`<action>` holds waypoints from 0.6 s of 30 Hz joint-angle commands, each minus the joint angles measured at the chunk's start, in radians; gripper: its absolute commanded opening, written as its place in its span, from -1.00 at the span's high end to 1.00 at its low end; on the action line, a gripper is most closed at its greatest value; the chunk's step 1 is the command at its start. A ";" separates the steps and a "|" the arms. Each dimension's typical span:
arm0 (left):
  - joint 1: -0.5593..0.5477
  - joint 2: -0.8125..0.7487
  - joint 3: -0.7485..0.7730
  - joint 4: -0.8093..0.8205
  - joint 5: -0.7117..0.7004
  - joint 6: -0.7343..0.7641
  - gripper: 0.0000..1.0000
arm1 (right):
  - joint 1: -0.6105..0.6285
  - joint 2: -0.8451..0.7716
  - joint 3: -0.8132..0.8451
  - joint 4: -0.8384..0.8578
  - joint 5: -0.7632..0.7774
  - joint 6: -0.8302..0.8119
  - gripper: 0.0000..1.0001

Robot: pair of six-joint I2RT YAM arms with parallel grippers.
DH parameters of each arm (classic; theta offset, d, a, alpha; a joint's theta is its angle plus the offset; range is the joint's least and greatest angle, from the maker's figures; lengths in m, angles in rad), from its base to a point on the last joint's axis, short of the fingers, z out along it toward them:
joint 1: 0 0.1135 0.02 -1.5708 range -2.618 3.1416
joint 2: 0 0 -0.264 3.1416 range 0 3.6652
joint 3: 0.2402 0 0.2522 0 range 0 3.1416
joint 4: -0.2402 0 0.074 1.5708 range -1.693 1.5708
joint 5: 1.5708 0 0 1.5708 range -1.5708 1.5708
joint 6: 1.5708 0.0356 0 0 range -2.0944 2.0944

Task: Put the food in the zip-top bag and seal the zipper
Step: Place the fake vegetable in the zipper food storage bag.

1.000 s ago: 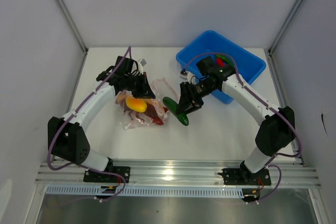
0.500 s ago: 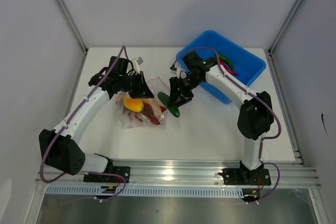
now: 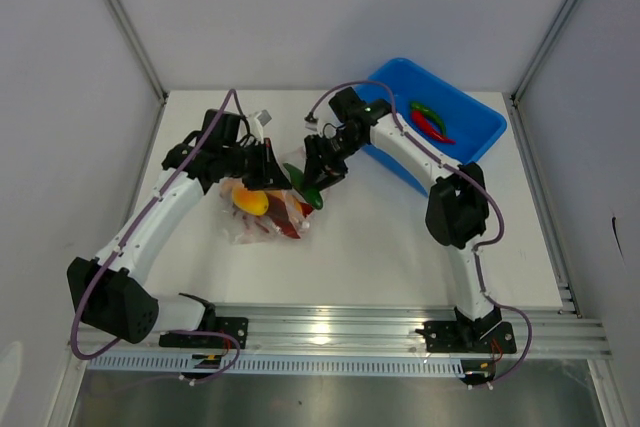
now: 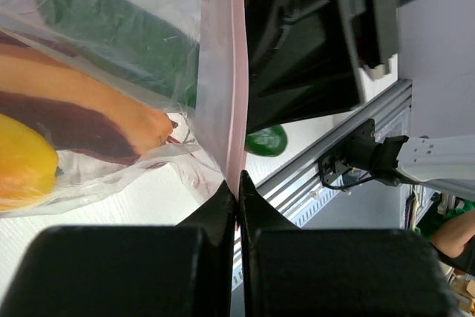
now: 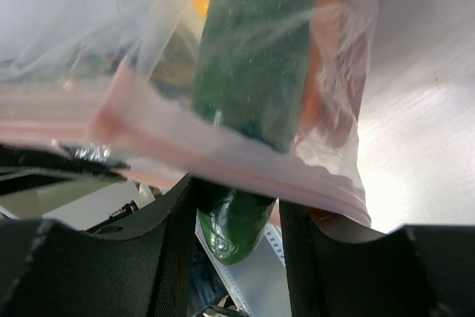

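Note:
The zip-top bag (image 3: 268,215) lies left of centre with a yellow-orange fruit (image 3: 249,201) and red pieces of food inside. My left gripper (image 3: 268,171) is shut on the pink zipper (image 4: 237,72) and holds the bag's mouth up; its jaws (image 4: 237,183) pinch the strip. My right gripper (image 3: 314,175) is shut on a green cucumber (image 5: 234,228). The cucumber's front end sits past the zipper (image 5: 223,157), inside the clear plastic. In the left wrist view the cucumber (image 4: 119,27) shows through the bag above an orange piece (image 4: 89,102).
A blue bin (image 3: 470,137) stands at the back right with a red and a green chili (image 3: 430,120) in it. The right arm stretches from its base across to the bag. A metal rail (image 3: 340,325) runs along the near table edge.
My right gripper has carried the green cucumber left and away from the rail, from the open table to the bag's mouth. The left gripper has stayed shut on the zipper, shifting slightly.

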 commanded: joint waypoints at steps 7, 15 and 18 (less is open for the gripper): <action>-0.003 -0.033 0.003 0.023 0.045 0.025 0.99 | 0.035 0.062 0.112 0.018 0.029 0.036 -0.37; -0.003 -0.013 0.026 0.017 0.024 0.039 0.99 | -0.014 -0.084 0.013 0.090 0.114 0.077 -0.99; -0.003 -0.008 0.020 0.026 0.027 0.034 0.99 | -0.051 -0.156 -0.023 0.129 0.125 0.098 -0.99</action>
